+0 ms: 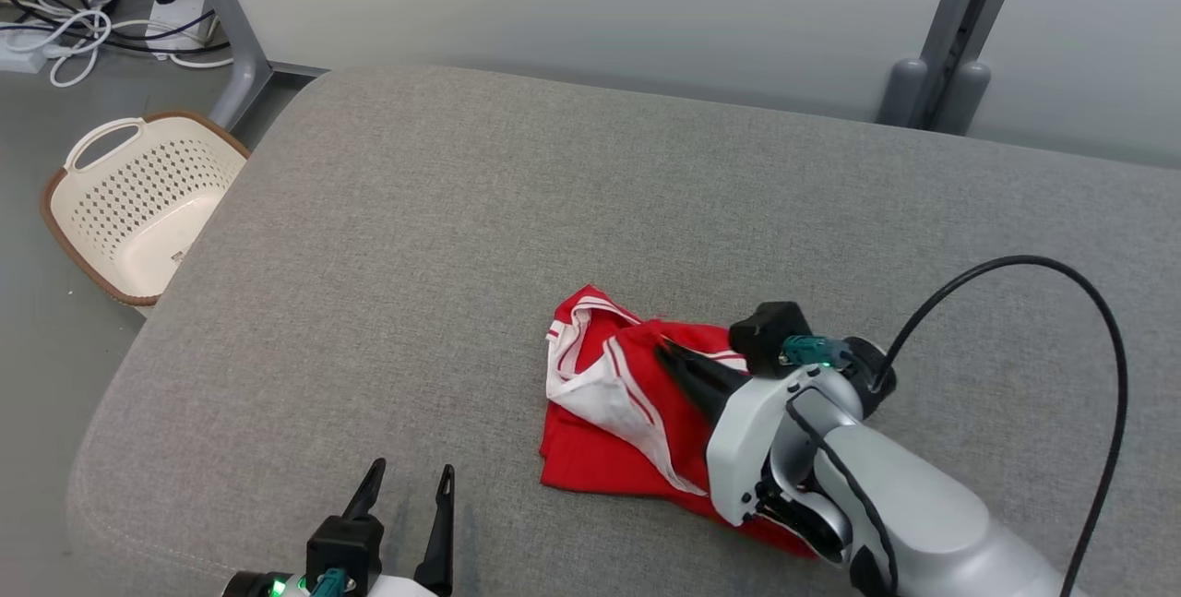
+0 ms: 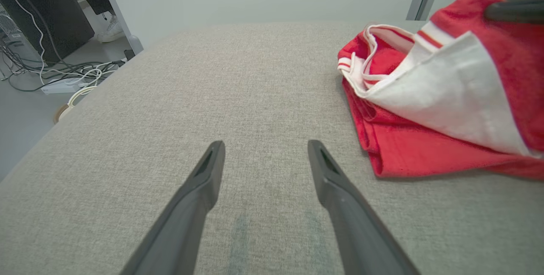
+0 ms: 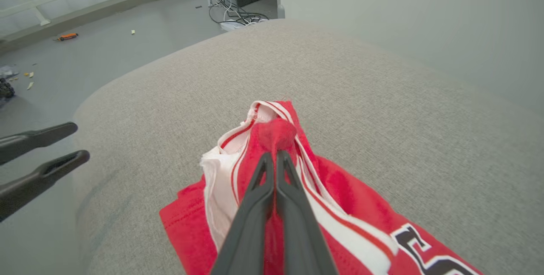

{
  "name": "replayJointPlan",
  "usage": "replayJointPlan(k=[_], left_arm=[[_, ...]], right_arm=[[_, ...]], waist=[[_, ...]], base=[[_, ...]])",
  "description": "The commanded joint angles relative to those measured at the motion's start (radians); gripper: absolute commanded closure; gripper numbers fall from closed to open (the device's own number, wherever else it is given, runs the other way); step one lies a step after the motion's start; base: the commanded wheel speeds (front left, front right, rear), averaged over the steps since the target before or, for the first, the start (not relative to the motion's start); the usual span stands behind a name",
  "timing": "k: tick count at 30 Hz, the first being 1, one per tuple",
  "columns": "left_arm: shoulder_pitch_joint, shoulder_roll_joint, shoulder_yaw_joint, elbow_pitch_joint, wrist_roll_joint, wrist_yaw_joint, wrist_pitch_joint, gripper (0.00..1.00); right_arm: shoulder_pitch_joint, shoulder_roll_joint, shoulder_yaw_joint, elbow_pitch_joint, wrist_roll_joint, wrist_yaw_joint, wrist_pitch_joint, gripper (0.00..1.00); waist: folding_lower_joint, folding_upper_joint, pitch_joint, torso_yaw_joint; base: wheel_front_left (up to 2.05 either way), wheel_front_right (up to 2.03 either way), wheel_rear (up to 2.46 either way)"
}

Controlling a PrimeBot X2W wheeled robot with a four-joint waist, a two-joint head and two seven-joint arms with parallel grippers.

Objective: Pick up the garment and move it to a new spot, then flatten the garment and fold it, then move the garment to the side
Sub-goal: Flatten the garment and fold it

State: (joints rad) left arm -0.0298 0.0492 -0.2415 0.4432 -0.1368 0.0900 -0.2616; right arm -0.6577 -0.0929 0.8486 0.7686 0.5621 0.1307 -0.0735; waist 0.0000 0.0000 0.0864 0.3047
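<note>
Red jersey (image 1: 590, 459): the part under my right forearm (image 1: 886, 486) is hidden.
Lettering (image 3: 410, 234): just right of my right gripper (image 3: 275, 154), cut off at the bottom edge, unreadable.
Floor scraps (image 3: 68, 36): far ahead-left, too small to identify.

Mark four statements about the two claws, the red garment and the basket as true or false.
1. The right claw is shut on a pinched-up bit of the red and white fabric garment. True.
2. The left claw grips the garment as well. False: its fingers stand apart, clear of the garment, over the grey fabric surface.
3. The garment lies spread flat. False: it is bunched up, with its white inside showing.
4. The cream perforated plastic basket stands on the floor, off the robot's left side of the grey surface. True.
</note>
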Motion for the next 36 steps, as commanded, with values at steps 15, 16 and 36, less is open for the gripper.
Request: replayJointPlan(k=[15, 16, 36], left_arm=[[-0.023, 0.004, -0.004, -0.002, -0.007, 0.003, -0.004, 0.0], [-0.022, 0.004, -0.003, -0.001, -0.006, 0.004, -0.004, 0.0], [-0.021, 0.004, 0.03, -0.021, 0.016, 0.005, -0.004, 0.0]], right_arm=[[0.035, 0.03, 0.259, -0.159, 0.193, 0.0, -0.074, 0.0], [0.029, 0.03, 0.258, -0.152, 0.195, 0.0, -0.091, 0.0], [0.248, -0.019, -0.468, -0.02, -0.229, 0.0, -0.191, 0.0]], waist=[[0.0, 0.0, 0.001, -0.029], [0.0, 0.0, 0.0, -0.03], [0.0, 0.0, -0.015, -0.137]], base=[[0.0, 0.0, 0.0], [0.0, 0.0, 0.0], [0.0, 0.0, 0.0]])
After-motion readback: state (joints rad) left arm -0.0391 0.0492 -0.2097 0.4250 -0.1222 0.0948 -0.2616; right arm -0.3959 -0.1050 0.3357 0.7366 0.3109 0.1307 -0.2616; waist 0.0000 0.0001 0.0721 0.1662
